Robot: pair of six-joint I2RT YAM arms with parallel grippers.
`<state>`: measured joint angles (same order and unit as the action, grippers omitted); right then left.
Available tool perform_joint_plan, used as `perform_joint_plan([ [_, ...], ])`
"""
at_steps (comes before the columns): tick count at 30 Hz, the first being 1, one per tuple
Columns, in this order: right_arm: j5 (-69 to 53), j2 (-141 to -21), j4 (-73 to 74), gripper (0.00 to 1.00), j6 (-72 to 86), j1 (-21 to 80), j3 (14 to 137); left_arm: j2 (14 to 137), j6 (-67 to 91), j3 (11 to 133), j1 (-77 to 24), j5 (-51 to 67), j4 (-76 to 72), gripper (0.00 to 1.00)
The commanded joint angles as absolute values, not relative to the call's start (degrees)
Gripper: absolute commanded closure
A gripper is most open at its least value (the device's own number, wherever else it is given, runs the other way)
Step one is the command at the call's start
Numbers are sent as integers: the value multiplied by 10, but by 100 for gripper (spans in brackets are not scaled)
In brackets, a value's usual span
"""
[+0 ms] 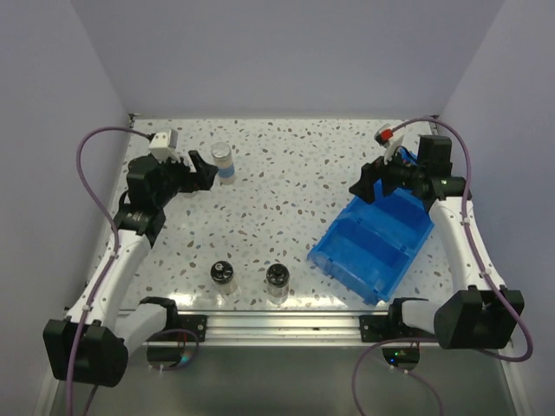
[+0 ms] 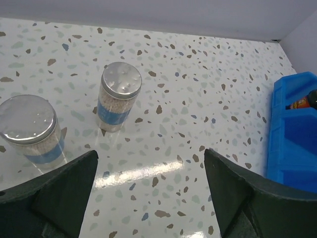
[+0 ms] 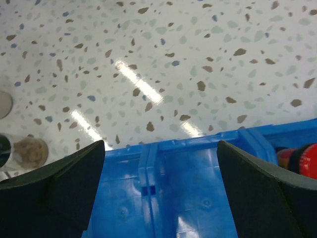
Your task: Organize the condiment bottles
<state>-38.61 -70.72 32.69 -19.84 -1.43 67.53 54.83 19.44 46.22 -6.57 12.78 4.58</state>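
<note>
Jaws gape wide on left gripper, facing a silver-capped jar left of the blue bin. Right gripper, equally wide, overhangs its rim.

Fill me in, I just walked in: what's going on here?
A two-armed robot is sorting condiment jars into a blue bin. The left gripper is open and empty, facing two silver-capped jars. The right gripper hangs open over the bin, where a red-and-black bottle already sits. Two black-lidded jars stand untouched at the near side.
</note>
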Motion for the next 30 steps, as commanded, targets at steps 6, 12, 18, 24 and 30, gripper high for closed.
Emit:
perform_joint_plan([
  [6,-482,-679,334,2,-204,-6,625,716,222,584,-80,125,73,11],
  [12,-483,-665,320,1,-203,-6,602,822,201,656,-98,61,88,11],
  [18,-475,-665,325,2,-206,-6,606,917,176,733,-126,19,118,11],
  [24,-472,-658,326,1,-207,-6,605,991,149,793,-135,-61,153,11],
  [30,-473,-659,325,1,-207,-6,605,1048,132,836,-139,-64,169,11],
])
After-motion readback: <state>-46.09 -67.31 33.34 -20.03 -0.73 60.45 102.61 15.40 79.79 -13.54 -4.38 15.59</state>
